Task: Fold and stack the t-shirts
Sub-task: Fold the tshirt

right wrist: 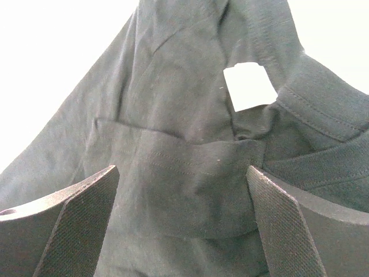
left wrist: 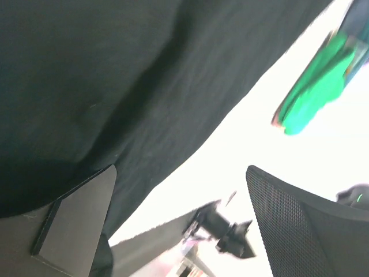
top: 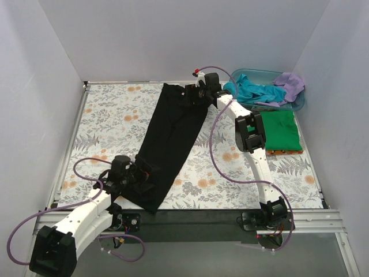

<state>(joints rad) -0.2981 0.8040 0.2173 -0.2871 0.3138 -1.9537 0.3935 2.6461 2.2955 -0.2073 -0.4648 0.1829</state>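
The black t-shirt [top: 173, 138] lies as a long narrow strip, running diagonally from the far middle of the table to the near left. My right gripper [top: 191, 93] is open over its collar end. In the right wrist view the jaws [right wrist: 181, 231] stand wide apart above the collar and its white label [right wrist: 249, 85]. My left gripper [top: 144, 173] is open at the shirt's near end. In the left wrist view [left wrist: 181, 231] the black cloth [left wrist: 115, 86] fills the upper left beside one finger [left wrist: 75, 219]. A folded bright green t-shirt [top: 281, 130] lies at the right.
A translucent blue tub [top: 300, 104] at the far right holds the teal t-shirt [top: 253, 91] and the lilac t-shirt [top: 290, 84]. The green t-shirt rests on an orange-brown board [top: 285, 152]. The table has a floral cloth [top: 115, 121] and white walls on three sides.
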